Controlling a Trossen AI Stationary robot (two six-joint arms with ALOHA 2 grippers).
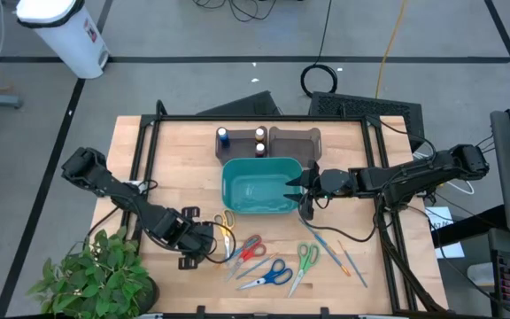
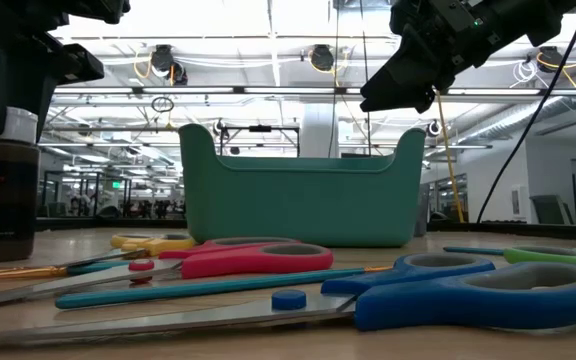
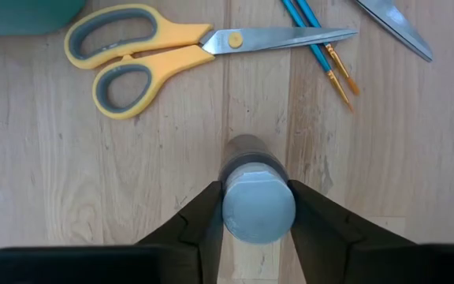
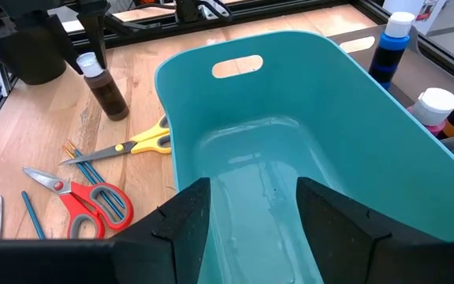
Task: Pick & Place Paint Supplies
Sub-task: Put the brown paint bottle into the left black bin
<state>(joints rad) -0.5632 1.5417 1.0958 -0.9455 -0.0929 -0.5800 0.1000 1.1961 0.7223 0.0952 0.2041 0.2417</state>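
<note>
Matt wood table [image 1: 175,151]; glossy plastic teal bin [image 1: 259,168]; shiny metal scissor blade [image 3: 290,38].

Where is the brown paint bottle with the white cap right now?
In the high view, the brown paint bottle stands on the table's front left, between the left gripper fingers, beside the yellow-handled scissors.

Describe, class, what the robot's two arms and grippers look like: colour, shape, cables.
Both arms are black, built from jointed segments. Dark cables trail from the right arm. The left gripper and right gripper each end in two dark, wedge-shaped fingers with flat inner faces. No markings are legible on them.
</note>
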